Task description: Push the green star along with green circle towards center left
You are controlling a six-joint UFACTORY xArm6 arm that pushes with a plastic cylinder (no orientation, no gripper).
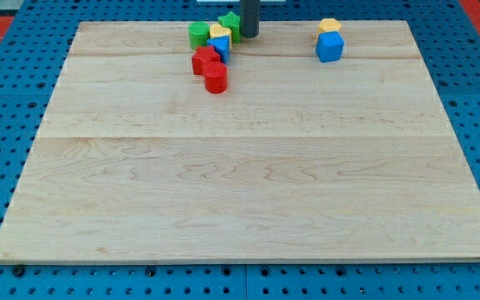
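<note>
A: Eight blocks are counted on the desk (pixel 248 208), and my tip (pixel 249 35) is seen at the view's top edge, just to the view's right of the green star (pixel 229 25), touching it or very nearly so.

B: Is a gripper to be reported as open or closed?

A: No gripper is fitted; only a straight dark rod is carried, so nothing can be clasped and nothing is held. Blocks are only shoved.

B: Where are the task's things placed?

A: The green star is found beside the rod, and the green circle (pixel 198 34) lies a little further to the view's left. Between and just below them a yellow block (pixel 220 32) and a blue block (pixel 220 47) are wedged, with a red block (pixel 204 60) and a red cylinder (pixel 216 78) below those. Well apart, at the view's right, a yellow hexagon (pixel 330 25) is set against a blue cube (pixel 329 47).

B: How should the push be made well?

A: It is judged that a slow stroke toward the view's left and downward is called for, with the tip kept behind the star's far side so that the star is driven into the circle. The cluster is packed tightly, so the yellow and blue blocks are likely to be dragged along; small corrections of line would be needed so that both green pieces are not lost sideways.
</note>
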